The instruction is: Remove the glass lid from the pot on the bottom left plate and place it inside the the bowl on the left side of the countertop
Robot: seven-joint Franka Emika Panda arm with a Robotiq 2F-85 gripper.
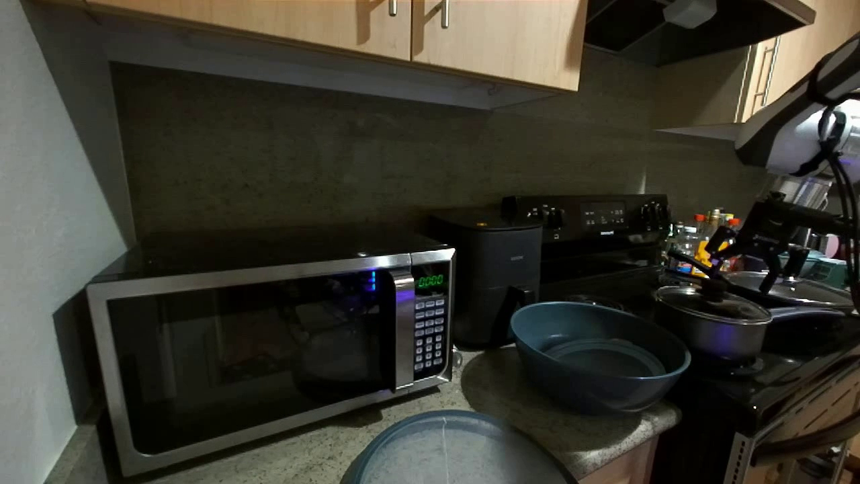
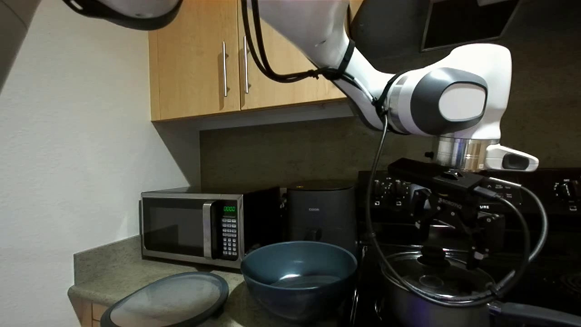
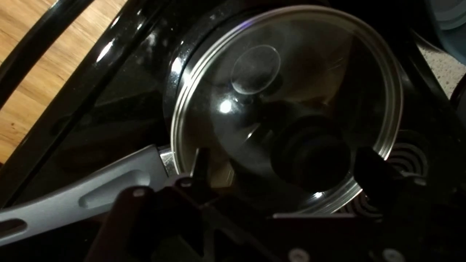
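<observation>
Glass lid [image 3: 284, 98], slippery, fragile, I'd guess; grip its knob [image 3: 311, 156]. Hand [image 3: 282, 158] spread apart. Pot handle [image 3: 65, 204] at eight o'clock, wrist view.

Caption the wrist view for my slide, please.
Open black gripper above a round clear glass lid on a grey-handled round metal pot.

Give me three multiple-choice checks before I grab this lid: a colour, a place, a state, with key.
1. What colour is the bowl?
A) red
B) white
C) blue-grey

2. Where is the glass lid beneath the gripper?
A) in the bowl
B) on the pot
C) on the microwave

3. How is the gripper?
A) open
B) shut on the pot
C) shut on the bowl

1 C: its wall looks so in both exterior views.
2 B: both show it covering the pot.
3 A: the wrist view shows its fingers apart.
</observation>
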